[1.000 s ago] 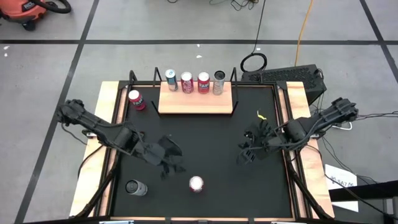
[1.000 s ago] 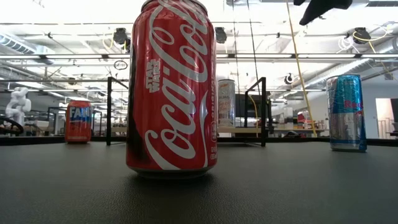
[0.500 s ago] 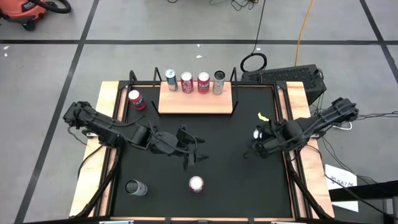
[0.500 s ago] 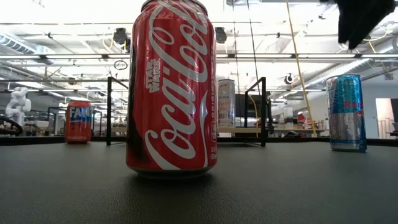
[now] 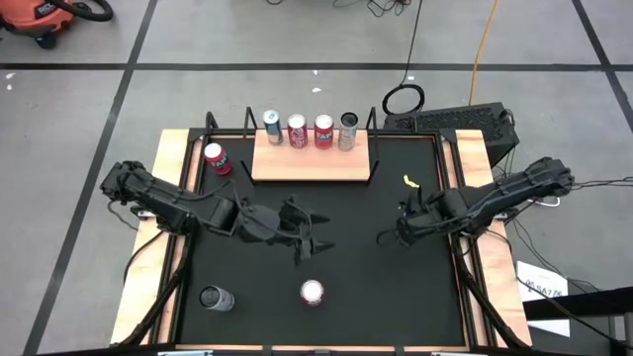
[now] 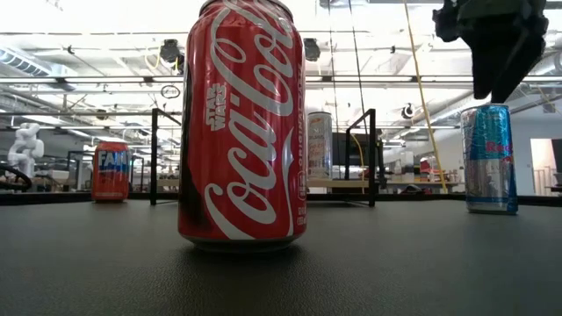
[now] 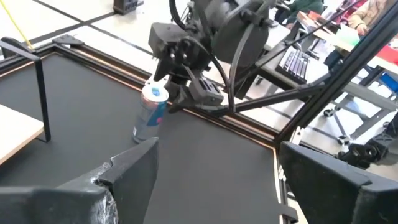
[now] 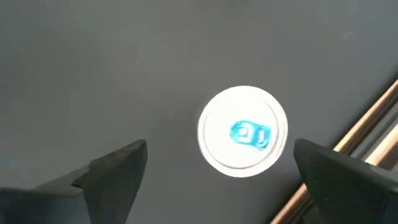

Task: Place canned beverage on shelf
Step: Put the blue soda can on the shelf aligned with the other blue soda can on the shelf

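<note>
A slim blue-and-silver can (image 6: 489, 158) stands upright on the black table near its right edge. My right gripper (image 6: 492, 86) hangs open just above it, pointing down. In the right wrist view the can's top (image 8: 242, 132) lies between the two fingers, untouched. My left gripper (image 5: 309, 239) is open over the table's middle and points toward the right arm; the blue can (image 7: 151, 113) shows in its wrist view. The shelf (image 5: 312, 166), a light-wood board with black corner rods, stands at the far edge with several cans in a row along its back.
A red Coca-Cola can (image 5: 313, 293) stands near the front edge and a silver can (image 5: 216, 298) stands at the front left. A red Fanta can (image 5: 217, 158) is on the table left of the shelf. The shelf's front half is bare wood.
My left gripper has swung from the left toward the table's middle and tipped up nearly level, then kept still. My right gripper has come down over the blue can and tipped to point more steeply downward.
</note>
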Controlling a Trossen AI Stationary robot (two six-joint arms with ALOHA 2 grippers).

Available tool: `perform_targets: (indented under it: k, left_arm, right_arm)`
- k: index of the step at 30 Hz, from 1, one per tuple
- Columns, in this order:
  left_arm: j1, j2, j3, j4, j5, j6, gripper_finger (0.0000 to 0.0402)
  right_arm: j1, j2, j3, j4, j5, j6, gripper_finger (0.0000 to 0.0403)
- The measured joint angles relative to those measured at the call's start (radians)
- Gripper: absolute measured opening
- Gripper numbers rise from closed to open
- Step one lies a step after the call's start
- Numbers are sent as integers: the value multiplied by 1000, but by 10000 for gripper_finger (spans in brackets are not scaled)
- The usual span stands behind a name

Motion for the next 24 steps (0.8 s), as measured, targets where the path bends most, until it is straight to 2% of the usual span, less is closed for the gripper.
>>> perform_targets:
  k: [5,11,18,24]
  left_arm:
    - [3,0,0,-1,0,-2,331]
    - [-6,0,0,-2,0,-29,331]
    - [-7,0,0,-4,0,-29,331]
    - [-7,0,0,-9,0,-29,331]
  right_arm:
    - [-59,0,0,-18,20,-76,380]
    - [-117,0,0,-12,-56,-169,378]
    - [-156,0,-10,0,-98,-185,373]
    - [-172,0,-87,74,-135,-186,346]
